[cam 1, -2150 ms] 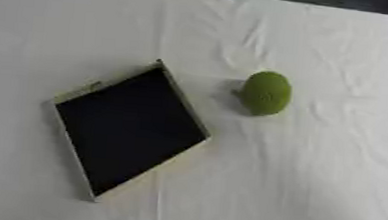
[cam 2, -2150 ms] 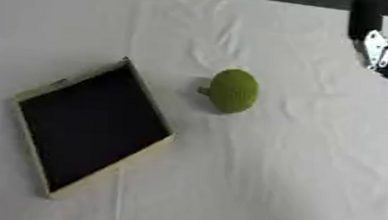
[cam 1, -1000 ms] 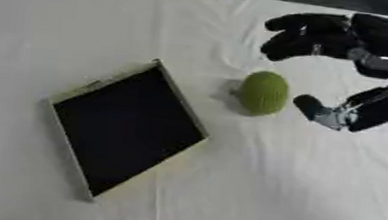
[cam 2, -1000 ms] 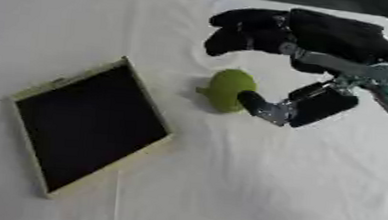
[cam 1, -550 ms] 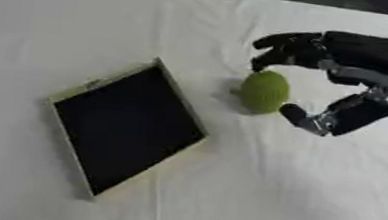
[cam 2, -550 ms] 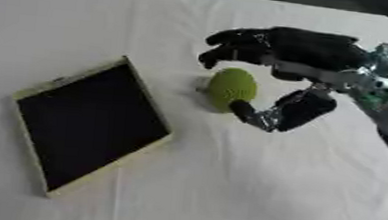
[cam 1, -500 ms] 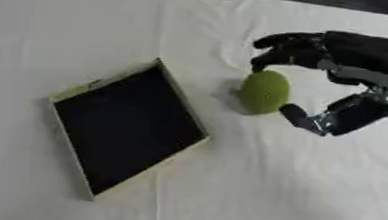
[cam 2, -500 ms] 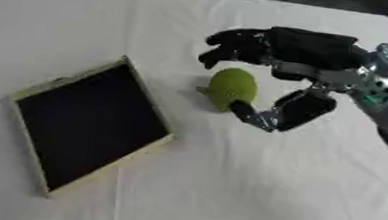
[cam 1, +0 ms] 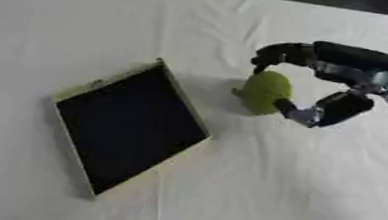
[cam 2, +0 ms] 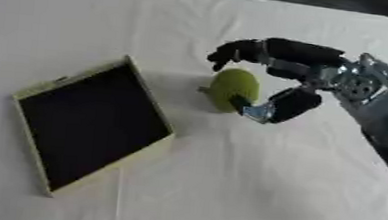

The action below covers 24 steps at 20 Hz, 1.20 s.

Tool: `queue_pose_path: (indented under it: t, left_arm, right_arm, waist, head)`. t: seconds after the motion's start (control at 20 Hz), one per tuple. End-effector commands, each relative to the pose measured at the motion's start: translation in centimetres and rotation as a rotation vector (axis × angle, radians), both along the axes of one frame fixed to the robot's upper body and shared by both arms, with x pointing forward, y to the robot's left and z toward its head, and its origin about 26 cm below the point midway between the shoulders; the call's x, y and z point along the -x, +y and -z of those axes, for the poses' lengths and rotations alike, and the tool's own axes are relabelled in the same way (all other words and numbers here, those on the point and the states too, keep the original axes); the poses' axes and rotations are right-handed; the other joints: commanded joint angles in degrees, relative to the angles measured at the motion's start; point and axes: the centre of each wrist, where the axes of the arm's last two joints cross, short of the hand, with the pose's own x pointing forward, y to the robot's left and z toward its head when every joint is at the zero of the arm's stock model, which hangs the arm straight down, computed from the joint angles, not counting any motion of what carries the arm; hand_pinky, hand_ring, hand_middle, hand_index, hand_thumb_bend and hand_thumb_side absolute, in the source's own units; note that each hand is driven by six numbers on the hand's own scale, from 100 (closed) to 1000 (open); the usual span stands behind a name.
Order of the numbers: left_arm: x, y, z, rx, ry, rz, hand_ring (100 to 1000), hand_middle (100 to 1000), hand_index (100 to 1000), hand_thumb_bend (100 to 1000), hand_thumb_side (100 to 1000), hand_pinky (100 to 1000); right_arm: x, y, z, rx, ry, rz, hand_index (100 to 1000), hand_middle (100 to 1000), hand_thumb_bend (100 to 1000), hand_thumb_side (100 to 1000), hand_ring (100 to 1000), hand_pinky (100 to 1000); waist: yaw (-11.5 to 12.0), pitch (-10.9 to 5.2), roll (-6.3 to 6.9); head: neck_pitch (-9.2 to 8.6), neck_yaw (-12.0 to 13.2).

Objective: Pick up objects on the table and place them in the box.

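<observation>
White cloth covers the counter. At left lies the box, shallow, pale-rimmed, dark inside, set askew on the cloth and holding nothing visible. Just right of its upper corner sits the green fruit, round, on the cloth, apart from the box rim.

Right hand comes in from the right: fingers arched over the top and far side of the fruit, thumb low at its near right side. Fingers curve around it, close to or touching; closure not confirmed, fruit not lifted.

Judgement, step in hand: the grasp. Best done by bringing thumb and fingers onto opposite sides at the fruit's widest part before lifting, since a round thing may roll out leftward. Then lift straight up, carry left, release low over the dark interior.

Left hand not visible. No brands, labels or writing legible anywhere.
</observation>
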Motion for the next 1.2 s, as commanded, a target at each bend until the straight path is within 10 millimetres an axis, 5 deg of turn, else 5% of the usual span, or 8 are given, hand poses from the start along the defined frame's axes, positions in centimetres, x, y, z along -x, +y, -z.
queue_pose_path:
  t: [0.05,0.65,0.8,0.9,1.05,1.2]
  left_arm:
    - [0.4,-0.2,-0.9,-0.022,-0.029,0.006,690,591,706,100,488,607]
    - [0.4,-0.2,-0.9,-0.023,-0.029,0.004,691,592,706,100,489,607]
    - [0.4,-0.2,-0.9,-0.025,-0.029,0.005,691,592,706,100,488,606]
    - [0.4,-0.2,-0.9,-0.026,-0.028,0.006,691,592,705,100,489,606]
    - [0.4,-0.2,-0.9,-0.029,-0.026,0.007,691,592,706,100,490,606]
    - [0.4,-0.3,-0.9,-0.032,-0.025,0.009,692,592,706,100,490,606]
  right_arm:
    - [-0.3,-0.7,-0.7,-0.011,0.002,0.026,1000,821,100,399,1000,897]
    - [-0.3,-1.8,-1.8,-0.120,-0.038,-0.027,1000,848,100,408,1000,915]
    - [-0.5,-2.2,-1.6,-0.096,-0.015,-0.013,1000,862,100,348,1000,913]
    - [-0.6,-2.5,-1.4,-0.075,-0.003,-0.006,1000,874,100,100,1000,920]
    - [-1.0,-3.0,-1.5,-0.014,0.004,0.021,1000,881,211,100,1000,924]
    - [-1.2,-3.1,-1.3,0.023,-0.007,0.041,1000,882,225,100,1000,925]
  waist:
    - [0.1,-1.16,0.13]
    - [-0.1,-1.14,0.16]
    - [-0.1,-1.15,0.15]
    - [-0.1,-1.14,0.14]
    - [0.0,-1.15,0.06]
    - [0.0,-1.15,-0.04]
  head:
    - [0.11,0.0]
    - [0.63,0.0]
    - [0.51,0.0]
    - [0.48,0.0]
    - [0.60,0.1]
    - [0.74,0.2]
